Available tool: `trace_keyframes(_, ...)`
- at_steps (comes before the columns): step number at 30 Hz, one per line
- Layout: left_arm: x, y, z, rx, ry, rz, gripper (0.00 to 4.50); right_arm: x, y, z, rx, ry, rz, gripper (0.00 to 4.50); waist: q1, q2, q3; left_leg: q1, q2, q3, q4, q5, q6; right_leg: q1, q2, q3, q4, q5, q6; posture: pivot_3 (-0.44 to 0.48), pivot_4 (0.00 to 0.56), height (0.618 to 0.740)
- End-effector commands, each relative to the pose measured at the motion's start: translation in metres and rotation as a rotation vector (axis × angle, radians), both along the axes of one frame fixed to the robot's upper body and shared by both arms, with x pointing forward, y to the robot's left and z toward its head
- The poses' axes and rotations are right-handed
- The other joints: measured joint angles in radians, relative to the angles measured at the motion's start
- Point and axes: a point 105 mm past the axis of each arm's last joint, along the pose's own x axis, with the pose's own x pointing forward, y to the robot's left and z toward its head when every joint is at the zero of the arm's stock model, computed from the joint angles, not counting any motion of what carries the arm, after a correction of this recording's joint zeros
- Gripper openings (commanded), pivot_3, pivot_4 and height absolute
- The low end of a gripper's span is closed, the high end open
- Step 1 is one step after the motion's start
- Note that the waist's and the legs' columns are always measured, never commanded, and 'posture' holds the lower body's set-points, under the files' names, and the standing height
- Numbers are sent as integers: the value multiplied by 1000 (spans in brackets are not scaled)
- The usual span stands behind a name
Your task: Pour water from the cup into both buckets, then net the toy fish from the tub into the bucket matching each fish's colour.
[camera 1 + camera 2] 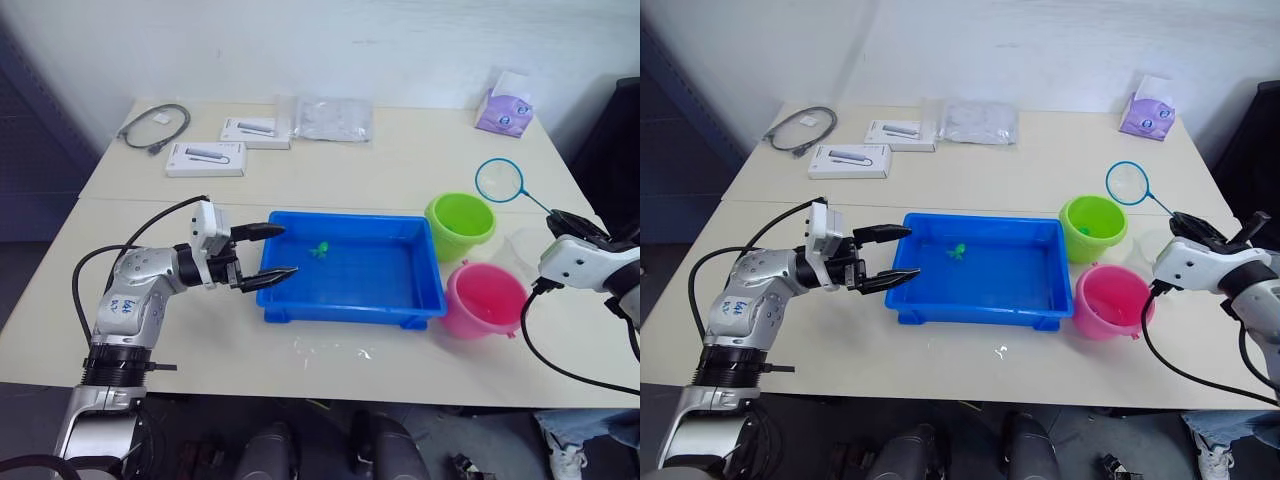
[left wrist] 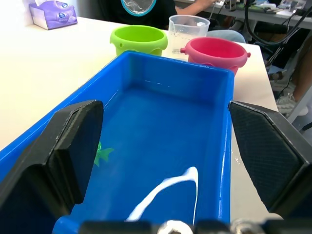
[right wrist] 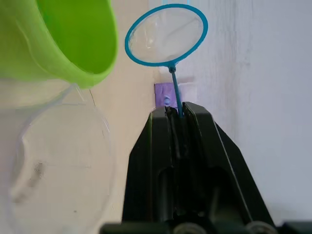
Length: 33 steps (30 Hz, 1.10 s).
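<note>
The blue tub (image 1: 350,216) sits mid-table with one green toy fish (image 1: 320,250) near its far wall; the fish (image 2: 102,155) also shows in the left wrist view. My left gripper (image 1: 286,250) is open, its fingers above the tub's left end. The lime green bucket (image 1: 460,225) and pink bucket (image 1: 484,298) stand at the tub's right end, with the clear cup (image 1: 524,246) just right of them. My right gripper (image 3: 176,111) is shut on the net's thin stick. The hoop of the net (image 1: 499,180) hangs beyond the green bucket.
At the back of the table are two white boxes (image 1: 206,159), a grey cable (image 1: 155,127), a clear plastic bag (image 1: 333,118) and a purple tissue pack (image 1: 504,111). A small wet patch (image 1: 330,349) lies on the table in front of the tub.
</note>
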Motion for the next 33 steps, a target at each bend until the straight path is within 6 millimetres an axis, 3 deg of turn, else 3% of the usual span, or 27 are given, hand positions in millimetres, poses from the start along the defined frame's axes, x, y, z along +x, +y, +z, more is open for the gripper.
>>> trace_keyframes(1,-1,16,2,11,-33,46,4400,-12,58,8,336,198,278,0,-8,0,0,0,0,0,0,0,0,0,0,0,1,0,0,0,150,740)
trace_keyframes(8,-4,35,-5,29,-17,115,4400,-37,113,-20,620,745,333,0,-4,1,0,-1,0,-2,0,-1,1,0,-7,-1,0,0,-1,0,150,740)
trace_keyframes(11,-6,43,-7,36,-13,147,4400,-32,112,-35,637,850,166,0,-4,1,0,-1,0,-3,0,-1,2,0,-8,-2,-1,0,-1,0,150,740)
trace_keyframes(24,-16,59,-12,72,11,228,4400,2,154,-59,553,965,90,0,-12,1,0,-4,-1,-1,-1,-1,2,-3,-8,-3,-1,1,-2,0,150,740)
trace_keyframes(28,-17,60,-11,73,10,235,4400,20,178,-54,556,942,127,0,-14,1,0,-4,-1,-1,-1,-1,2,-4,-8,-4,0,1,-2,0,150,740)
trace_keyframes(33,-18,59,-11,75,17,235,4400,32,195,-47,582,863,203,0,-11,1,0,-5,-1,0,-2,-1,1,-5,-7,-4,-1,1,-2,0,150,740)
